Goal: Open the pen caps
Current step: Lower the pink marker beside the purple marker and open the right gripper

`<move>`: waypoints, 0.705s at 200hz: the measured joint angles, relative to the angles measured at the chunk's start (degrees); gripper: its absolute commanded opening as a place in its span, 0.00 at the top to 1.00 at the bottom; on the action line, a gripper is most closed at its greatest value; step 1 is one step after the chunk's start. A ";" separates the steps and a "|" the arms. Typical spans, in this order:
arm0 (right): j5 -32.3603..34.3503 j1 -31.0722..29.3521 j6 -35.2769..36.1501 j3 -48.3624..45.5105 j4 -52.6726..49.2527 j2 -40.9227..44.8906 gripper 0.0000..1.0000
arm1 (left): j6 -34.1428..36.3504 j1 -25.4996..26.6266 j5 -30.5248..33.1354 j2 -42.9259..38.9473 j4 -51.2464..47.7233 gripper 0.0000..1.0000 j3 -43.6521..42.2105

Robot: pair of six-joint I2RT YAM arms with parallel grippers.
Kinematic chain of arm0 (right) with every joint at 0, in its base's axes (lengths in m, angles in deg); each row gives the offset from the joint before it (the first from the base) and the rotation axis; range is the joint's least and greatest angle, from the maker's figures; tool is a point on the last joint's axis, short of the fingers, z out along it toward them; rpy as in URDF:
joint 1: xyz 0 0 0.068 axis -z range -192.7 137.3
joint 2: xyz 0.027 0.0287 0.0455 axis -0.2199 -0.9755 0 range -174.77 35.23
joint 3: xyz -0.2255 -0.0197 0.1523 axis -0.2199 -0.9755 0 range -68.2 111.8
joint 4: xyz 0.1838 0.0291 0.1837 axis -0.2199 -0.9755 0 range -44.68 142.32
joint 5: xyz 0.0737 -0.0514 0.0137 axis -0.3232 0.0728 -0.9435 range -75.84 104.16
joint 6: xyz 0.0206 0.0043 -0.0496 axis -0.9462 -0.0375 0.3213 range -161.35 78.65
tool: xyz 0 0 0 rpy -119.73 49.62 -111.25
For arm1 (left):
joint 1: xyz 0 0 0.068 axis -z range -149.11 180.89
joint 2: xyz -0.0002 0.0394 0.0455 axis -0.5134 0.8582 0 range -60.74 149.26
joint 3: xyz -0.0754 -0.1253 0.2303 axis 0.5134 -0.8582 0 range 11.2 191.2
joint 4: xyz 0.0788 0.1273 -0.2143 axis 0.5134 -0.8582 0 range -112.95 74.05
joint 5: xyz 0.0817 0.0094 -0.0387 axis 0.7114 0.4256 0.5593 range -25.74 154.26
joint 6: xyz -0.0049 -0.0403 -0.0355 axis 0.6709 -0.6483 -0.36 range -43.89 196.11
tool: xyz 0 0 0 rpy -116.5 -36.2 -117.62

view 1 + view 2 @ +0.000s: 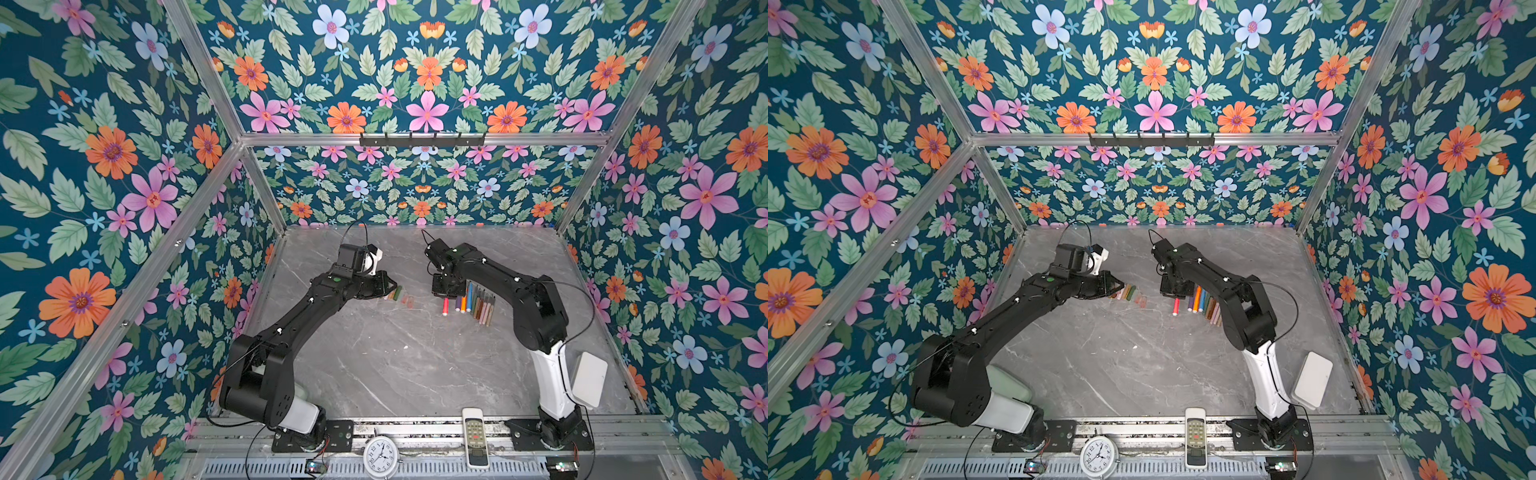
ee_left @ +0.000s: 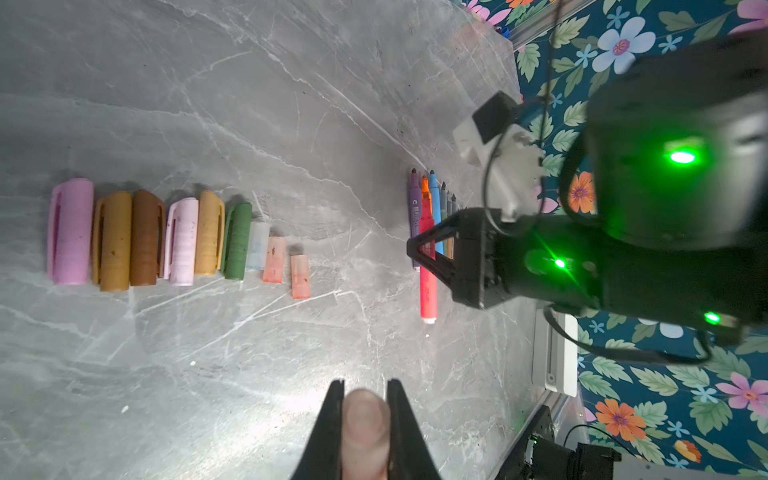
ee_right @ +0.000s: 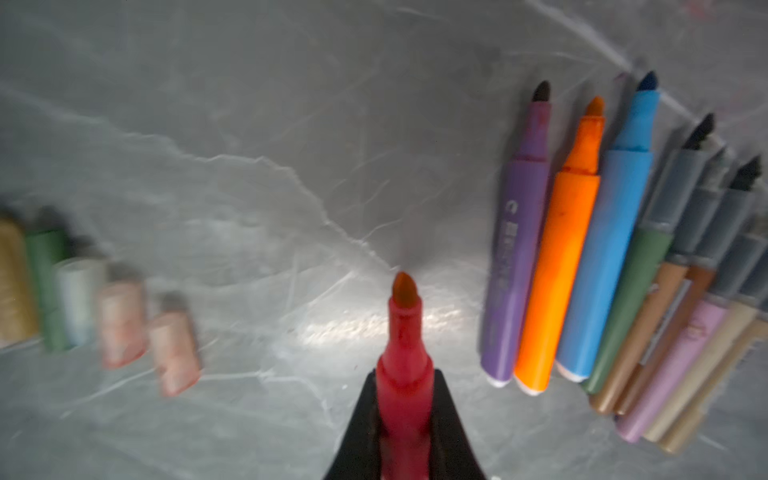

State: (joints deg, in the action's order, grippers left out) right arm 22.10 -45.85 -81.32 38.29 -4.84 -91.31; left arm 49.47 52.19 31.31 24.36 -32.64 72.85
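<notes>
You have a big grey stone table (image 1: 395, 365) with both black arms reaching over its far half. A white box (image 1: 589, 379) lies by your right arm's base. A white remote control (image 1: 475, 436) and a round clock (image 1: 381, 455) sit on the metal rail at the near edge, well apart from the work.

The pens (image 3: 602, 257) lie side by side in a row right of the middle: purple, orange and blue, then thinner green, brown, pink and tan ones. Their tips are bare. In both top views your right arm hangs over part of this row.

Your right claw (image 3: 405, 374) is pinching the red pen (image 3: 403, 353), with its bare tip poking out. It is just beside the purple pen, between the two rows.

The pen caps (image 2: 145, 237) lie in a row left of the middle: pink, tan, brown, pale pink, tan, green, one clear and two see-through reddish ones.

Your left claw (image 2: 365, 384) is pinching one pale reddish cap (image 2: 365, 419) near that row. It is held well above the table.
</notes>
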 measured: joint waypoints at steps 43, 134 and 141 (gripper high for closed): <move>4.39 0.00 -0.37 5.66 -5.60 -5.38 0.90 | 1.09 -0.09 -0.04 -0.90 -0.70 1.00 -0.76; 8.57 1.03 -0.35 16.15 -11.21 -13.22 0.88 | 1.22 -0.20 -0.48 -1.64 -0.68 1.00 -2.16; 8.72 1.14 -0.35 16.65 -11.45 -13.51 0.87 | 1.22 -0.20 -0.50 -1.68 -0.66 1.00 -2.21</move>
State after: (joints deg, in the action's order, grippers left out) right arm 30.82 -44.71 -81.67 54.95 -16.30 -104.82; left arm 50.70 51.99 30.81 22.68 -33.29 70.64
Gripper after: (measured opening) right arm 0.141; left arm 0.158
